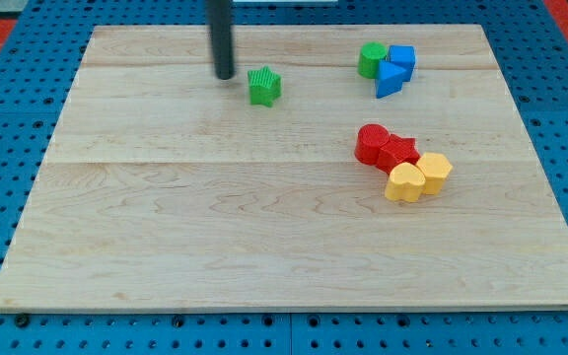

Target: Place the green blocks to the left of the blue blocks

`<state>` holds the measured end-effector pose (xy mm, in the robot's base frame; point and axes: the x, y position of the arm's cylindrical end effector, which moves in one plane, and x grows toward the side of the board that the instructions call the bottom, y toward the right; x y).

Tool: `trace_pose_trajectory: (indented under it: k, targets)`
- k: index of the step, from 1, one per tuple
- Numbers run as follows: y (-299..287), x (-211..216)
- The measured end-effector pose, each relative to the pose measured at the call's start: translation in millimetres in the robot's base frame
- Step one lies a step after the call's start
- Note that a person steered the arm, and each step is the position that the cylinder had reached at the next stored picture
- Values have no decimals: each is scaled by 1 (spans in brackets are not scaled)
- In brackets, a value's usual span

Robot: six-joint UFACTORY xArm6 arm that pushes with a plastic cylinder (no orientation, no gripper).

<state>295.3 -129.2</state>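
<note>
tool tip [225, 76] | green block [263, 86] just right, apart

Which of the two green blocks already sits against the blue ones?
The green cylinder, touching the blue blocks at the view's top right; the other green block stands alone near my tip.

Two green blocks [263, 86] [370, 60], two blue [400, 57] [388, 81], two red [370, 143] [396, 153], two yellow [403, 182] [434, 171]; dark rod tip [225, 75]; pale wood-grain desk [215, 227].

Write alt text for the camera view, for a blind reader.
On a wooden board, my tip sits just left of a loose green block. A green cylinder touches two blue blocks at the view's top right; red blocks and yellow blocks cluster below.
</note>
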Motion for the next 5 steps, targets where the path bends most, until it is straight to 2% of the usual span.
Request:
trace_pose_trajectory:
  k: [1, 2, 3, 5]
  targets:
    - [-19, 25]
    - [36, 28]
    - [134, 28]
    - [149, 28]
